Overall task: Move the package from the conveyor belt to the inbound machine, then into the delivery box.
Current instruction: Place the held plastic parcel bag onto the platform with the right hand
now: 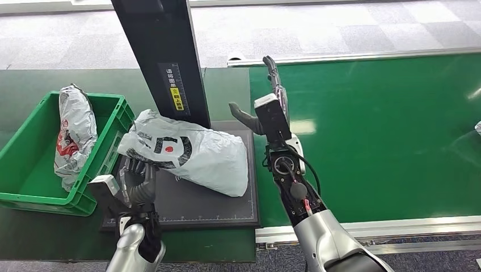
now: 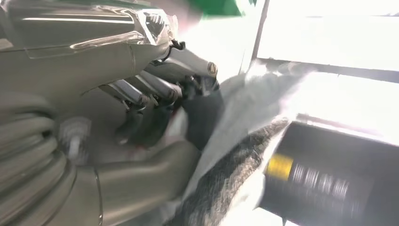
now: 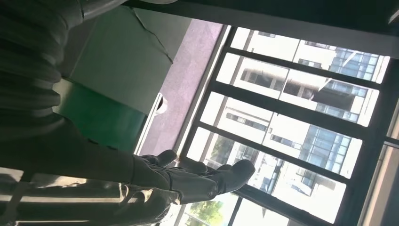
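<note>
We find the package (image 1: 190, 152), a white plastic mailer with black print and a red dot, lying on the dark flat platform of the inbound machine (image 1: 218, 207), under the machine's black upright post (image 1: 164, 56). One end of the package rises toward the rim of the green delivery box (image 1: 34, 164), which stands just beside the platform on the left.

The left robot hand (image 1: 138, 180) is at the near left corner of the package. In the left wrist view, its dark fingers (image 2: 200, 117) are curled onto the white film of the package (image 2: 244, 122) with the thumb below, but we record this robot hand as letting go of the package. That view is blurred, and the exact extent of the contact cannot be confirmed.

The right robot hand (image 1: 262, 107) is raised above the edge between the platform and the green conveyor belt (image 1: 385, 136). Its fingers are extended and its thumb is spread to the side; it holds nothing. In the right wrist view, the right robot hand (image 3: 197, 179) appears against a large window with nothing between the fingers.

Inside the delivery box, a second white bag (image 1: 74, 133) with red print lies against the right wall. A small white object (image 1: 478, 127) sits on the belt at the far right edge; we cannot identify it.
</note>
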You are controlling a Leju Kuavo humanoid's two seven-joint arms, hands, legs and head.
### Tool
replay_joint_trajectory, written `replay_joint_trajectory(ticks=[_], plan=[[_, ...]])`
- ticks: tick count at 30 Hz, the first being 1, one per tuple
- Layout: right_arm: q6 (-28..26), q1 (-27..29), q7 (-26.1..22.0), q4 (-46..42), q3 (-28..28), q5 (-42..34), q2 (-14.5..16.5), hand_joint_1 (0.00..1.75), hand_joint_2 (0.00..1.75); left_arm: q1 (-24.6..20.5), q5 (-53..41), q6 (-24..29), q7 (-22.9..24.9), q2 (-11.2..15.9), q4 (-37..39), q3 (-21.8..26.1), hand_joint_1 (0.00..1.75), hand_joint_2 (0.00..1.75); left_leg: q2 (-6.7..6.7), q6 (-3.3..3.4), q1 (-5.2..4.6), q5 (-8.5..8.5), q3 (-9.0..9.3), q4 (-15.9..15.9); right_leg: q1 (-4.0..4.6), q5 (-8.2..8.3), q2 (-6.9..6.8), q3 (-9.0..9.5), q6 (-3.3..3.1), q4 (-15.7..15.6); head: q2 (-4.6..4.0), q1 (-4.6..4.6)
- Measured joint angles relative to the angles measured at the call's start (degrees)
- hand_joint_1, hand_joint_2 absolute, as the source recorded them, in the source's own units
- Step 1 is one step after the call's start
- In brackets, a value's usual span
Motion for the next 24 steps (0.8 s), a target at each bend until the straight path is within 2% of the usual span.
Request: replay_joint_trajectory(ticks=[3,7,12,18,24], plan=[[-1.74,7.05,-0.05,-3.88,-0.44,0.70,-2.57,0.00,1.75,2.15,-5.44,3.21,0.60,1.94,-3.96,4.90,0.00,1.75,-0.01,-0.04,0.01,-0.07,-0.01,0.00,0.01,-0.08,0.00,0.00,-0.08,0.00,0.01,-0.01],[-2.53,14.33,-0.20,-8.06,-1.11,1.20,-5.16,0.00,1.75,4.14,-7.64,3.22,1.39,3.44,-7.94,10.52,0.00,1.75,0.00,-0.06,0.01,-0.11,-0.06,0.00,0.01,-0.10,0.00,-0.06,-0.10,0.00,0.01,-0.02],[-3.00,17.68,0.80,-11.11,-1.43,1.56,-6.48,0.00,1.75,4.92,-8.35,3.64,1.42,3.90,-10.05,13.14,0.00,1.75,0.00,-0.07,0.03,-0.10,0.01,-0.01,0.03,-0.13,-0.01,0.00,-0.14,-0.01,0.01,0.00],[-3.41,26.99,1.79,-17.84,-4.22,1.72,-7.81,0.00,1.75,5.71,-8.44,4.96,1.31,5.52,-12.88,17.08,0.00,1.75,-0.03,-0.10,0.05,-0.14,0.01,-0.01,0.05,-0.16,-0.02,0.01,-0.17,-0.01,0.01,-0.01],[-3.41,31.95,1.33,-20.77,-6.61,0.94,-8.25,0.00,1.75,4.79,-14.99,5.21,1.30,7.89,-13.62,18.44,0.00,1.75,0.01,-0.12,0.07,-0.15,0.03,-0.03,0.07,-0.18,-0.01,0.01,-0.20,-0.01,0.01,-0.01]])
